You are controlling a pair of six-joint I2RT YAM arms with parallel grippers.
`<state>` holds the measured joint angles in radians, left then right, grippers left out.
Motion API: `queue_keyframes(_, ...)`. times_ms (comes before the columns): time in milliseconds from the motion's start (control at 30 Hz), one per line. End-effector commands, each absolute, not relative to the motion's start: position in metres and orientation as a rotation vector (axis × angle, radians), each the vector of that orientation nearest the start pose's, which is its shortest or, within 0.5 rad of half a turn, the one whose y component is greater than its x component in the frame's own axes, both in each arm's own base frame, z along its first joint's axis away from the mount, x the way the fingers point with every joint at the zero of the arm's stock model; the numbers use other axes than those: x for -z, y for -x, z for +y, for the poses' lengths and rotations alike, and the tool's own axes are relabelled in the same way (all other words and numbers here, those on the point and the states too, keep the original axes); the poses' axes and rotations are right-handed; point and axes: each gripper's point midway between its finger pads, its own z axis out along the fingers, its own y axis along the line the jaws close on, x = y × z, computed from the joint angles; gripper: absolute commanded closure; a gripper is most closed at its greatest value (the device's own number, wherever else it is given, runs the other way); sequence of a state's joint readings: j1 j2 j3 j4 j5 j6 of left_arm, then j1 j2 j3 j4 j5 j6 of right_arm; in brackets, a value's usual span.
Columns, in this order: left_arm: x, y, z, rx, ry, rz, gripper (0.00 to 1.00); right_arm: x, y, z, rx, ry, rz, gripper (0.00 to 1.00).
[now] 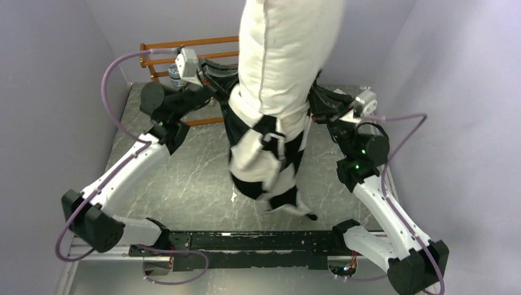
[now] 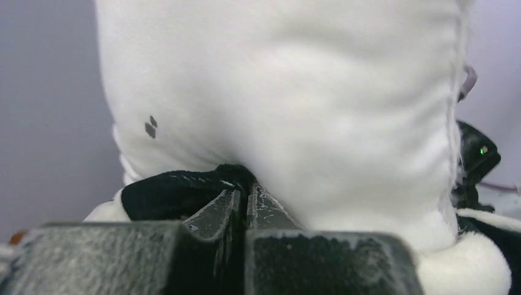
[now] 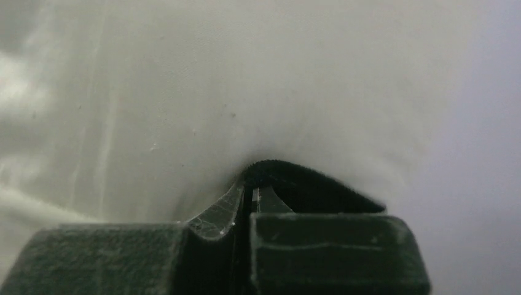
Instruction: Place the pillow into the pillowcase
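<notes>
Left pincer (image 2: 246, 198) is clamped shut on a black fold at the rim of the pillowcase (image 1: 268, 169). The white pillow (image 1: 289, 49) bulges just above its fingertips. Right pincer (image 3: 252, 193) is likewise closed on a thin dark edge of that plush cloth, on the opposite side, pressed against the pillow.

From overhead, both arms are raised and reach inward, holding the checkered sack up between them over the marbled worktop (image 1: 196, 175). The pillow stands on end. Its lower part sits inside the sack's mouth and a large part rises bare toward the camera. The sack's closed end hangs loose and crumpled below; whether it touches the worktop cannot be told.

The pillow looks light, plump and squashy, so it should compress and slide rather than resist. The sack looks limp and soft. Holding it by the rim, at opposite sides of the opening, seems the soundest grip, though thin folds could slip free.
</notes>
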<state>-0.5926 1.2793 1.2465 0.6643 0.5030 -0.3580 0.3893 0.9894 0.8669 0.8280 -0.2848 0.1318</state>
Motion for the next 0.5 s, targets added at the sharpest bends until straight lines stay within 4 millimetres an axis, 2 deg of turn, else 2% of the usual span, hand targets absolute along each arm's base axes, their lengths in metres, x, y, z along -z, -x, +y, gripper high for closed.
queue_keyframes(0,-0.569,-0.182,-0.314,1.154,-1.035,0.504,0.95,-0.523,-0.241,0.164,-0.473,0.466,0.608,1.0)
queue_keyframes(100,-0.533,-0.178,-0.324,1.126,-1.089,0.566,0.95,-0.516,-0.235,0.162,-0.447,0.487,0.594,1.0)
queue_keyframes(167,-0.512,-0.178,-0.328,1.065,-1.123,0.616,0.95,-0.503,-0.24,0.162,-0.395,0.506,0.593,1.0)
queue_keyframes(267,-0.492,-0.186,-0.326,0.889,-1.167,0.648,0.95,-0.502,-0.252,0.153,-0.284,0.475,0.551,1.0)
queue_keyframes(300,-0.49,-0.193,-0.325,0.824,-1.166,0.658,0.95,-0.511,-0.256,0.152,-0.249,0.474,0.533,1.0)
queue_keyframes(367,-0.497,-0.213,-0.318,0.684,-1.114,0.666,0.95,-0.522,-0.269,0.156,-0.206,0.499,0.539,1.0)
queue_keyframes(467,-0.517,-0.251,-0.305,0.446,-0.983,0.647,0.95,-0.535,-0.282,0.162,-0.184,0.521,0.543,1.0)
